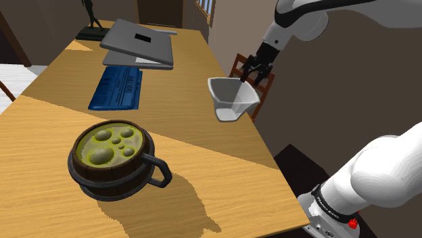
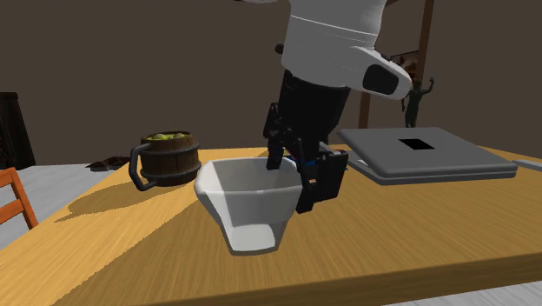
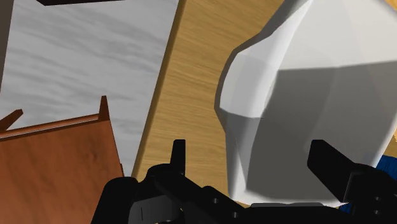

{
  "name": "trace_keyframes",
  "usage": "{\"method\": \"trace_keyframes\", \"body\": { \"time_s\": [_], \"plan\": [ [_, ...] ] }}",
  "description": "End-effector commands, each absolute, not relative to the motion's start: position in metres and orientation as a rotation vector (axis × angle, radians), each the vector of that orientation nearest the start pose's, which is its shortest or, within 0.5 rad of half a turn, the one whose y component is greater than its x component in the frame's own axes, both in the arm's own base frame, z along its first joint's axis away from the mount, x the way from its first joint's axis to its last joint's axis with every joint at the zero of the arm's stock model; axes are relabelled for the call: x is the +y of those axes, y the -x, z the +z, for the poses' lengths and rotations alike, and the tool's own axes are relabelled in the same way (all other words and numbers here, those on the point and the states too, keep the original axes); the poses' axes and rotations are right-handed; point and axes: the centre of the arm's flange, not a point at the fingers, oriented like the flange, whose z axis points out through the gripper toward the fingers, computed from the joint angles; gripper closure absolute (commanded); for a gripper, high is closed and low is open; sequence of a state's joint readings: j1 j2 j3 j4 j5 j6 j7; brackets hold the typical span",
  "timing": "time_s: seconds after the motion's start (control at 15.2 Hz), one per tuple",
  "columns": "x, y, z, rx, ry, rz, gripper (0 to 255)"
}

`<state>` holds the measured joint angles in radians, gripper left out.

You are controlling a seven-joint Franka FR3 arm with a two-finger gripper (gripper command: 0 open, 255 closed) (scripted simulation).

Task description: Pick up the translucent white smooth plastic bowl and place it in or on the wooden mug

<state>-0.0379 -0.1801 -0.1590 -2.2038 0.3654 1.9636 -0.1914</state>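
The white bowl (image 1: 231, 98) stands on the table near its edge at the shoulder view's right, upright. My gripper (image 1: 253, 73) is open around its rim, one finger inside the wall and one outside (image 2: 311, 187). In the wrist view the bowl (image 3: 305, 95) sits between the fingers (image 3: 179, 156). The wooden mug (image 1: 115, 159) stands upright on the table, down and to the left of the bowl in the shoulder view. It has dark hoops, a dark handle and yellow-green lumps inside. In the second exterior view the mug (image 2: 169, 156) stands behind and left of the bowl (image 2: 243, 204).
A blue keyboard (image 1: 117, 88) and a grey half-open laptop (image 1: 138, 44) lie farther back on the wooden table (image 1: 203, 176), with a dark figurine (image 1: 91, 20) beyond. A wooden chair (image 1: 238, 66) stands beside the table's edge, beyond the bowl. A second chair (image 2: 13, 204) is nearby.
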Motion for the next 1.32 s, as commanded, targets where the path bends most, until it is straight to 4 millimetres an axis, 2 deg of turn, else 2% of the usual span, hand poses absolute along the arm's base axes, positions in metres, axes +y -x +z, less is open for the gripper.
{"method": "trace_keyframes", "body": {
  "time_s": [0.0,0.26,0.73,0.79,1.25],
  "plan": [
    [-0.072,-0.485,0.446,0.215,2.764,-0.011,0],
    [-0.065,-0.486,0.429,0.215,2.764,-0.011,0],
    [-0.065,-0.486,0.429,0.215,2.764,-0.011,0],
    [-0.065,-0.486,0.429,0.215,2.764,-0.011,255],
    [-0.065,-0.486,0.429,0.216,2.764,-0.011,255]
  ]
}}
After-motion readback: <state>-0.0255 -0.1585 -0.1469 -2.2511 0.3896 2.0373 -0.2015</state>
